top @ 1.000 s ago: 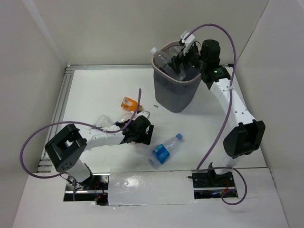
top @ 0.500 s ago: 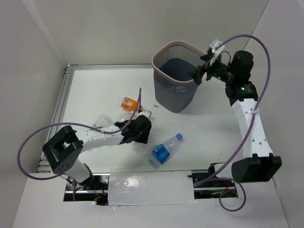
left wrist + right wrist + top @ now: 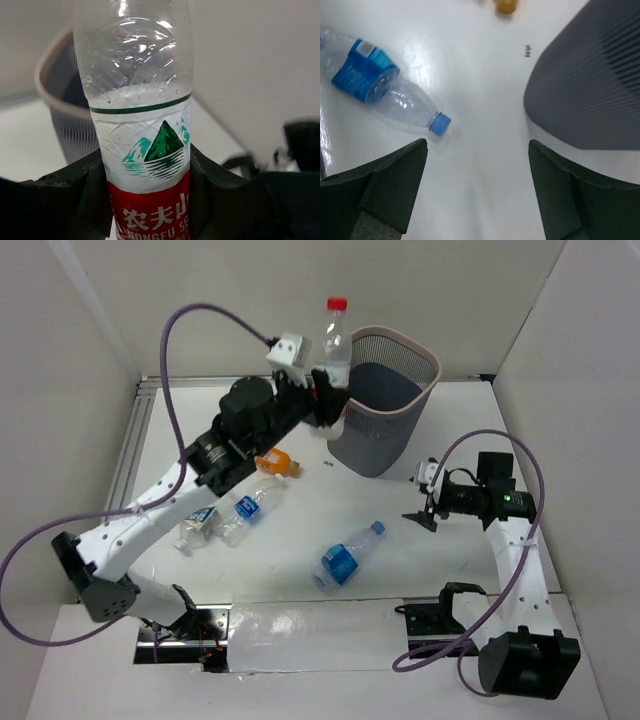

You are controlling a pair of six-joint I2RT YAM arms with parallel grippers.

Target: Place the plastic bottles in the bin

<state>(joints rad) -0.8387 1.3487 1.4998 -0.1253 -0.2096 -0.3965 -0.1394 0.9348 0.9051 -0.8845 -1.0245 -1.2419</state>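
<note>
My left gripper is shut on a clear bottle with a red cap and label, held upright in the air beside the left rim of the grey mesh bin. In the left wrist view the bottle fills the space between the jaws, with the bin behind it. My right gripper is open and empty, well above the table in front of the bin. A blue-capped bottle lies ahead of it, and shows in the right wrist view as the blue-labelled bottle.
A short orange bottle lies left of the bin. Two clear bottles with blue labels lie side by side at the left. The bin wall stands close on the right gripper's right. White walls enclose the table.
The left gripper shut on the red-capped bottle and lifted it from the table up to the bin's rim. The right arm left the bin and came down toward the table.
</note>
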